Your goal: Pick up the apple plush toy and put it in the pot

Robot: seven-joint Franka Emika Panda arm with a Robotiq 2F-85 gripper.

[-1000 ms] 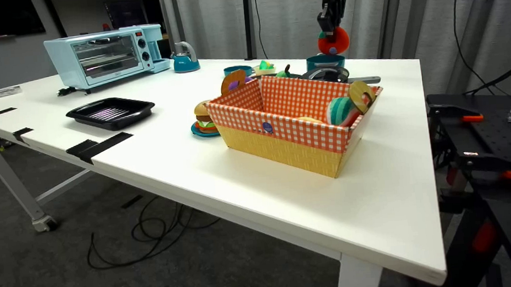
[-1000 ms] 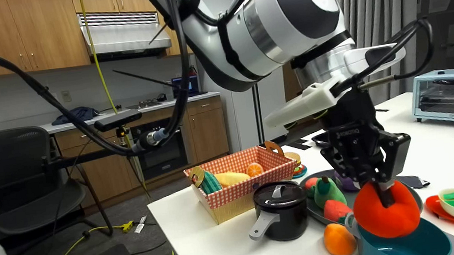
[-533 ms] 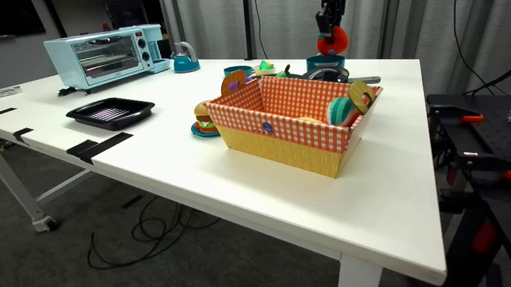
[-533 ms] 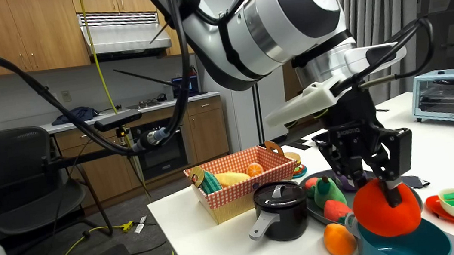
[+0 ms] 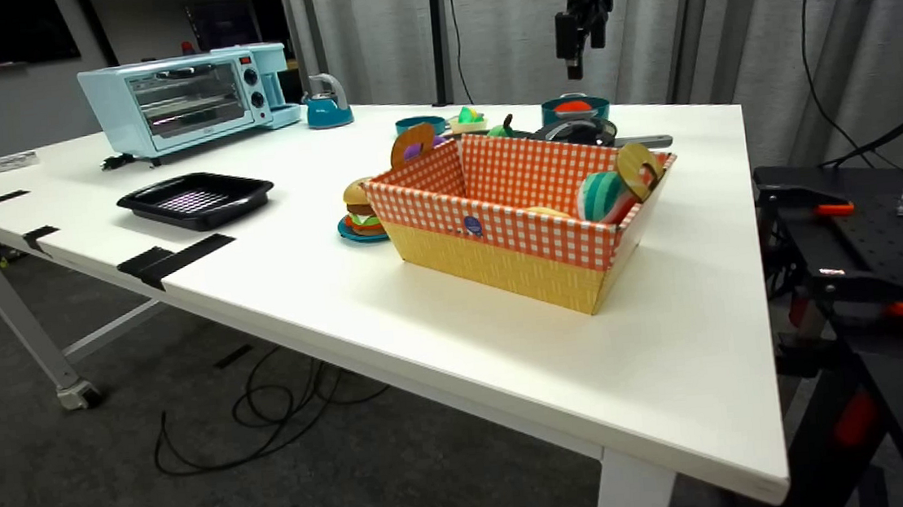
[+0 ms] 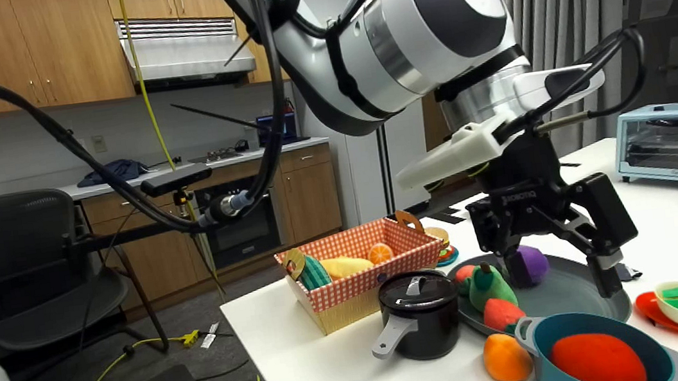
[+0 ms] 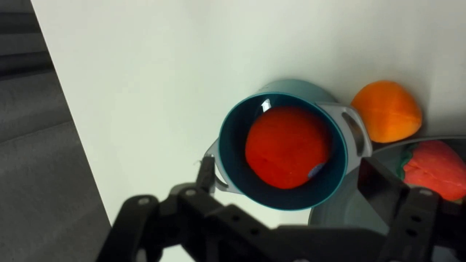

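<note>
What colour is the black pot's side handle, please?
The side handle is grey, clearest in an exterior view.

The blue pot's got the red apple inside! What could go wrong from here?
The open gripper hangs above the pot; if it dipped, it might knock the pot and tip the red apple out. The orange toy lies right beside one handle, so a bumped pot might push it away.

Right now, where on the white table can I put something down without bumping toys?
In an exterior view, there's bare table between the black tray, the toy burger and the near edge, and from the checkered basket out to the corner. It's crowded round the teal pot: the orange toy and grey plate sit close, the open gripper above.
</note>
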